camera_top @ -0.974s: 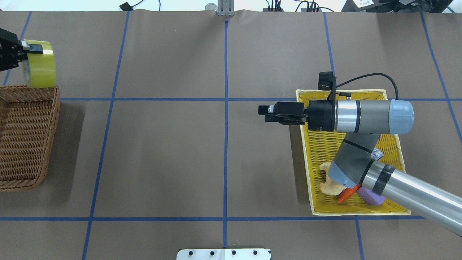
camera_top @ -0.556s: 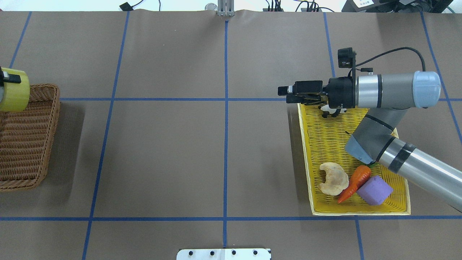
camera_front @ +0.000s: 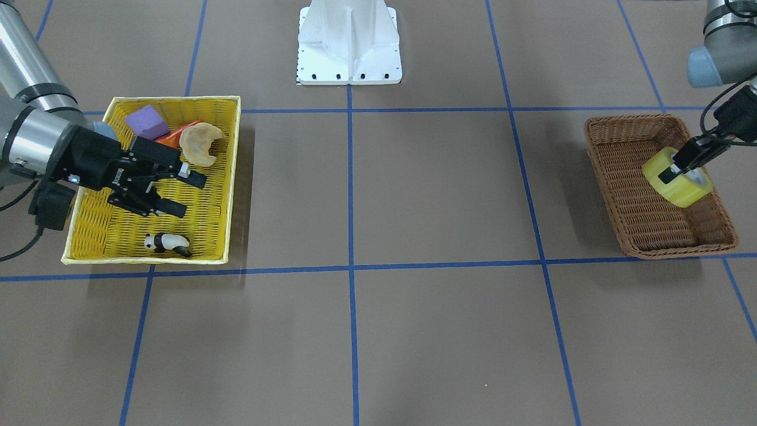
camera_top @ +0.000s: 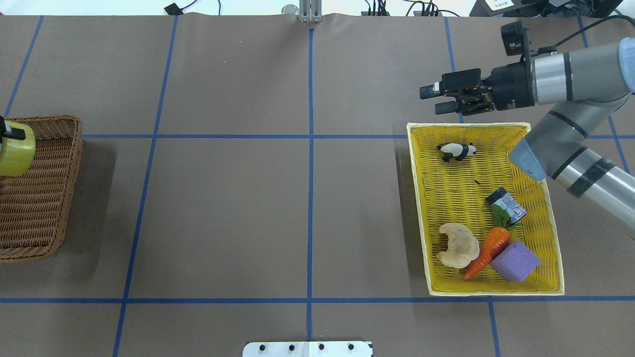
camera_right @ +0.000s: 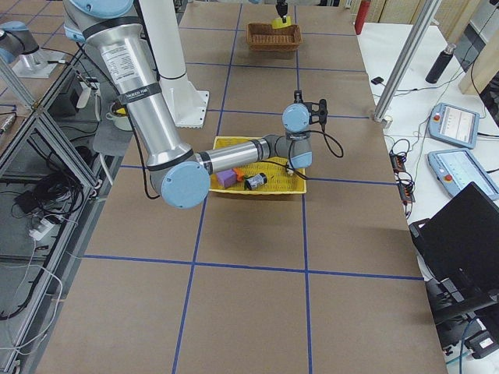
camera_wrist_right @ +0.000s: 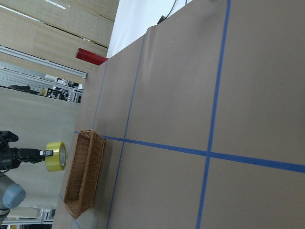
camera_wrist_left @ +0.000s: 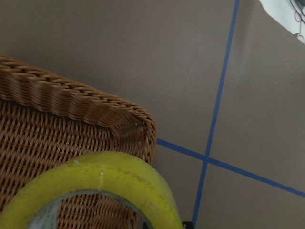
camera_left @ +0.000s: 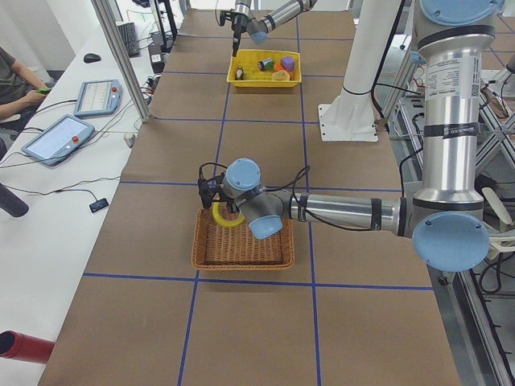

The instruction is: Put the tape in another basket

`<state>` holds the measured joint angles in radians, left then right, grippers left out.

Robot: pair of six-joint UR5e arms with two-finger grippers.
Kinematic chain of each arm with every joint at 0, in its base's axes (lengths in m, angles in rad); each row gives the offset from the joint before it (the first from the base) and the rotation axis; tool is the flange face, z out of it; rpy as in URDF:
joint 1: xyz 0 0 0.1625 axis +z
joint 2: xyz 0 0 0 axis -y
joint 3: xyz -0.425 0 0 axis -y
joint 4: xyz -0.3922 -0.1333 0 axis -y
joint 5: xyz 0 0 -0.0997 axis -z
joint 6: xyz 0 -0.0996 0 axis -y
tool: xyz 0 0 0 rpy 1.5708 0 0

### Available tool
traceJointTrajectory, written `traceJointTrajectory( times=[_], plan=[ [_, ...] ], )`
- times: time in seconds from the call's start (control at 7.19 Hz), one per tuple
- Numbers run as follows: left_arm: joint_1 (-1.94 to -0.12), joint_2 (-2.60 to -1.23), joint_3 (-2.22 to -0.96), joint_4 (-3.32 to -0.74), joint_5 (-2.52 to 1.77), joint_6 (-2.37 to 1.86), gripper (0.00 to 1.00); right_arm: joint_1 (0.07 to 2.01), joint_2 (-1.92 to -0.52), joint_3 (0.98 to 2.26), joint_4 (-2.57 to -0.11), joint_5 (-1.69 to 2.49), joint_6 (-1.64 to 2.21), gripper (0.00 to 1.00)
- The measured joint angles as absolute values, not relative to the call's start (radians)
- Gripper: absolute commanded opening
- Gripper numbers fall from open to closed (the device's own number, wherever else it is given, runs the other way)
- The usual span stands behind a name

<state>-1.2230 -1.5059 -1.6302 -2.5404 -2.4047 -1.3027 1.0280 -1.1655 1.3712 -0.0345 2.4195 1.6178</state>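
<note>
The yellow tape roll hangs in my left gripper, which is shut on its wall with one finger inside the core. It is held in the air over the brown wicker basket, near the basket's outer rim. The overhead view shows the tape over the basket at the far left edge. The left wrist view shows the tape above a basket corner. My right gripper is open and empty, raised beyond the far edge of the yellow tray.
The yellow tray holds a panda toy, a small can, a carrot, a purple block and a pale bread-like piece. The robot's white base plate stands at the table's robot-side middle. Operators' tablets lie on a side table.
My left gripper has carried the tape left and back toward the robot, from beyond the brown basket to over it. My right arm has swung right and away, uncovering the tray's contents.
</note>
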Motion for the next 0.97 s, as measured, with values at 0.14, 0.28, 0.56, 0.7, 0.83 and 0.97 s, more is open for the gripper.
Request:
traceJointTrajectory(
  times=[0.14,0.28,0.56,0.7,0.83,0.97],
  plan=[
    [-1.219,-1.500,-1.631,-2.521,-2.382,-1.290,0.00,1.081,-1.178,1.376,-0.092,2.462,1.613,0.97],
    [-1.214,-1.492,-1.632,-2.506,-2.352,-1.274,0.00,1.127,-1.194,1.380,-0.141,2.484,1.602,0.97],
    [-1.201,-1.478,-1.649,-2.434,-2.289,-1.197,0.00,1.185,-1.254,1.383,-0.223,2.501,1.464,0.97],
    [-1.192,-1.470,-1.691,-2.353,-2.258,-1.141,0.00,1.203,-1.286,1.384,-0.268,2.503,1.354,0.97],
    [-1.177,-1.455,-1.762,-2.237,-2.219,-1.073,0.00,1.219,-1.310,1.385,-0.321,2.503,1.252,0.96],
    [-1.166,-1.437,-1.829,-2.126,-2.182,-1.003,0.00,1.232,-1.325,1.385,-0.369,2.502,1.169,0.96]
  ],
)
